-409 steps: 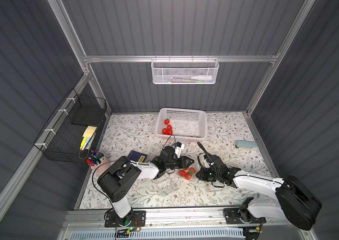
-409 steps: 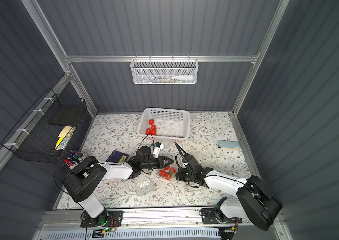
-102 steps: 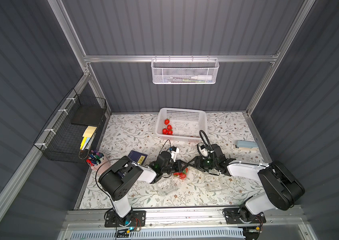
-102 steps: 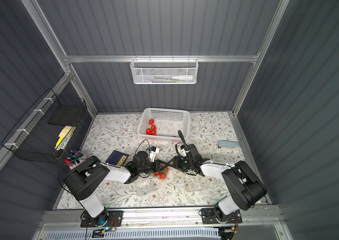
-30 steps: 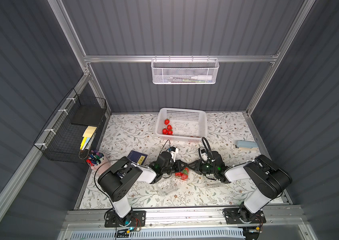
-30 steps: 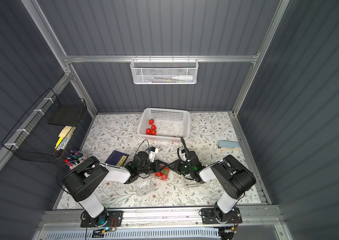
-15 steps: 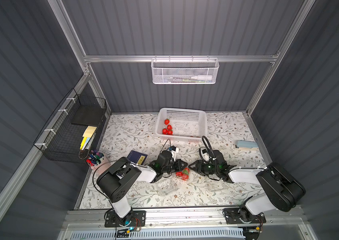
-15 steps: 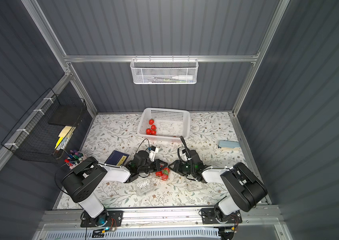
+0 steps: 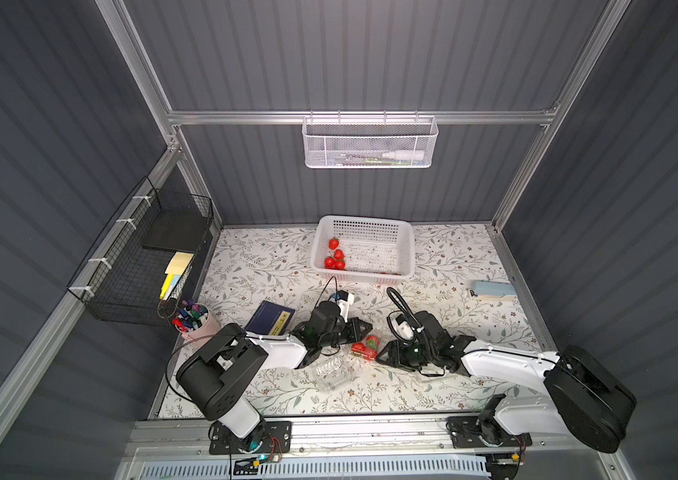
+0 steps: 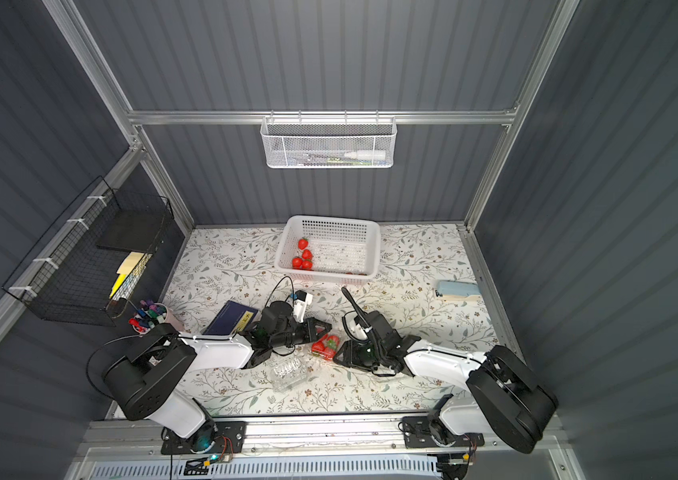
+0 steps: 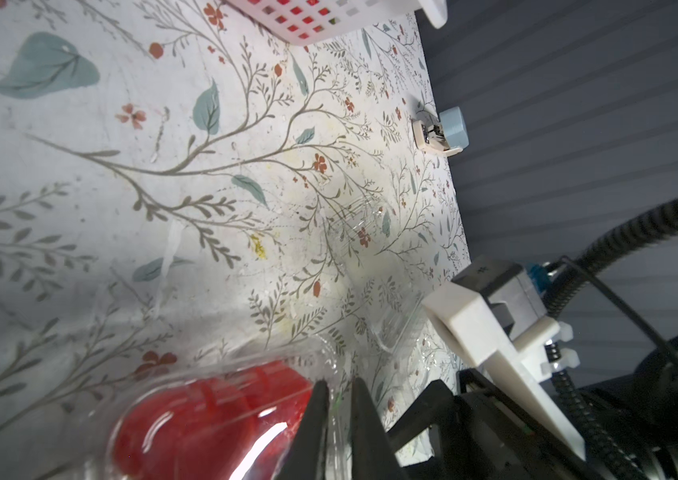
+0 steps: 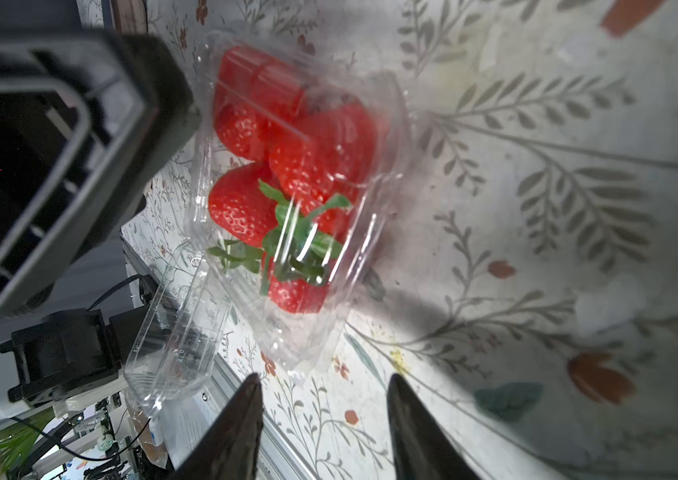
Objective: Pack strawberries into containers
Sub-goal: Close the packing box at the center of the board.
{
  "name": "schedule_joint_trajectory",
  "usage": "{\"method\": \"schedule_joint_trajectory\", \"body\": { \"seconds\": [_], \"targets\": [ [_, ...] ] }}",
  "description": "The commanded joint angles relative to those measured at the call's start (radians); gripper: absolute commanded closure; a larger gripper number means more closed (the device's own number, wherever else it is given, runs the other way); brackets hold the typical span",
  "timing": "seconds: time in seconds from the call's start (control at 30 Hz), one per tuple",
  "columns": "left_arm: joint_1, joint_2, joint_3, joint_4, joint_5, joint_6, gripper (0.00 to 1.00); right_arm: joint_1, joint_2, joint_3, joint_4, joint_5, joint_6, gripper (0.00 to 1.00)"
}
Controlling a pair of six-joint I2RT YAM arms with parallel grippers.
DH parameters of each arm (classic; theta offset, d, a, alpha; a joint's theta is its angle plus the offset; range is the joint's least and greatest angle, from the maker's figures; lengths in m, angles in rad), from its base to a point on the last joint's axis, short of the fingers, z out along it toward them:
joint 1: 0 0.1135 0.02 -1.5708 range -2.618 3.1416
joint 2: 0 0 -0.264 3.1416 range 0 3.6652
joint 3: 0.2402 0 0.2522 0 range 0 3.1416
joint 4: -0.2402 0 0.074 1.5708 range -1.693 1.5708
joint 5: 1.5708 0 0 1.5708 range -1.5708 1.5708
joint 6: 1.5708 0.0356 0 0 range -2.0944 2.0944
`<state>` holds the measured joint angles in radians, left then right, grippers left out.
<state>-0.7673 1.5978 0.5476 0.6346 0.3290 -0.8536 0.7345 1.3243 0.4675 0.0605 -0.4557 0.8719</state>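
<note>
- Locate the small clear ribbed plastic clamshell container (image 12: 302,334) near the middle of the floral-patterned surface (image 9: 262,266). In both top views it lies between the two arms.
- Confirm its contents: several glossy red strawberries (image 12: 241,208) with green leafy caps show through the clear plastic.
- Check the left gripper (image 11: 337,419). Its black fingers (image 11: 312,424) stand almost together, pinching the thin clear wall at one end of that container.
- Check the right gripper (image 12: 322,415). Its fingers (image 12: 241,419) stand clearly apart with nothing between them. The fingertips sit just beside the opposite end of the container; you cannot tell whether they touch it.
- Note a second clear plastic container (image 9: 331,370), empty, lying just beside the filled one on the side nearer the arm bases.
- Note the large white perforated plastic basket (image 9: 407,249) at the back of the surface, well apart from both grippers. Four loose strawberries (image 9: 335,257) lie in its left part.
</note>
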Motion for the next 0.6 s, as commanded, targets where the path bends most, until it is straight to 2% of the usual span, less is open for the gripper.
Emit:
{"method": "schedule_joint_trajectory", "body": {
  "seconds": [0.0,0.17,0.4,0.57],
  "targets": [
    [-0.008,0.011,-0.044,0.048,-0.008,-0.006,0.85,0.012,0.017,-0.008,0.045,0.020,0.027,0.50],
    [-0.007,0.052,-0.071,0.101,0.006,-0.016,0.86,0.025,0.079,0.000,0.114,0.012,0.021,0.50],
    [-0.008,0.073,-0.089,0.134,0.008,-0.033,0.87,0.024,0.151,0.022,0.168,0.011,-0.003,0.58],
    [-0.008,0.090,-0.089,0.151,0.016,-0.047,0.87,0.004,0.149,0.015,0.166,0.037,-0.007,0.62]
  ]
}}
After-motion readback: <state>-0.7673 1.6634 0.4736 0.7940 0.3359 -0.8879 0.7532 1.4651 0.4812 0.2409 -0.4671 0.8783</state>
